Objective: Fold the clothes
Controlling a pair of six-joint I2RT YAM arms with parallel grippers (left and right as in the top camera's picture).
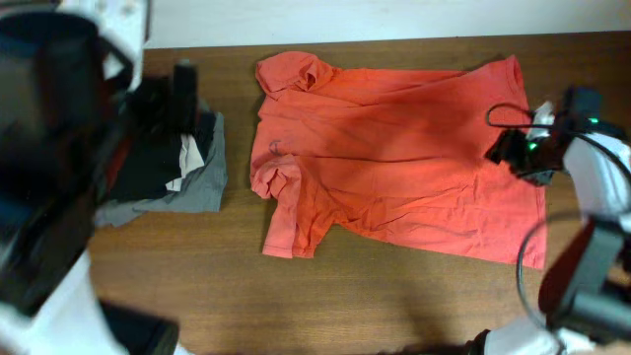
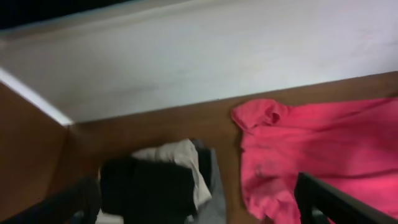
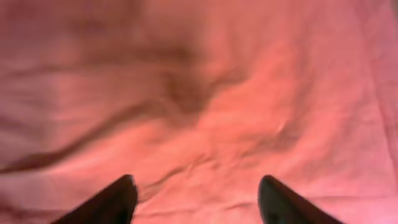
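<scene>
The clothes, a red-orange T-shirt (image 1: 394, 148), lie spread on the wooden table (image 1: 394, 296) with the sleeves at the left and the hem at the right. My right gripper (image 1: 508, 150) hovers over the shirt's right part. In the right wrist view it (image 3: 199, 193) is open, with only wrinkled red cloth (image 3: 205, 93) below and nothing between the fingers. My left gripper (image 1: 182, 99) is left of the shirt, above a pile of folded garments. In the left wrist view it (image 2: 196, 208) stands wide open, with the shirt's sleeve (image 2: 267, 115) to the right.
A pile of black, beige and grey folded garments (image 1: 182, 168) (image 2: 155, 186) lies left of the shirt. A white wall (image 2: 186, 62) runs along the table's back edge. Cables hang from the right arm (image 1: 592, 217) at the table's right side.
</scene>
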